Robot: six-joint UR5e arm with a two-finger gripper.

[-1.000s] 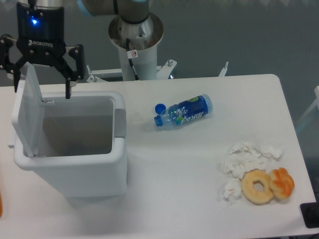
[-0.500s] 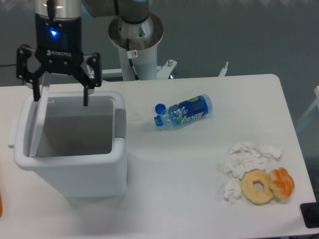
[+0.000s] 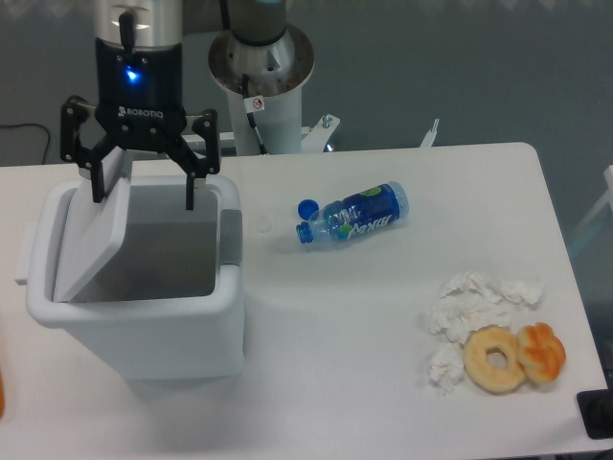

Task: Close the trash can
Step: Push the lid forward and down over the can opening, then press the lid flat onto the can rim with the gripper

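Observation:
The trash can (image 3: 144,331) is a big white boxy bin at the table's left, with a grey latch tab (image 3: 231,236) on its right rim. Its flat white lid (image 3: 96,232) is hinged on the left and leans rightward over the opening, roughly half lowered. My gripper (image 3: 142,198) hangs open over the back of the bin. The left fingertip (image 3: 97,193) sits against the lid's upper edge, and the right fingertip (image 3: 189,200) hangs above the opening. Nothing is held between them.
A blue plastic bottle (image 3: 359,216) lies on its side mid-table with its loose blue cap (image 3: 307,208) beside it. Crumpled tissues (image 3: 469,307), a bagel (image 3: 495,358) and an orange pastry (image 3: 542,352) lie at the right front. The robot base (image 3: 261,81) stands behind.
My gripper has travelled rightward across the bin's back. The lid has swung from nearly upright at the left to leaning over the opening.

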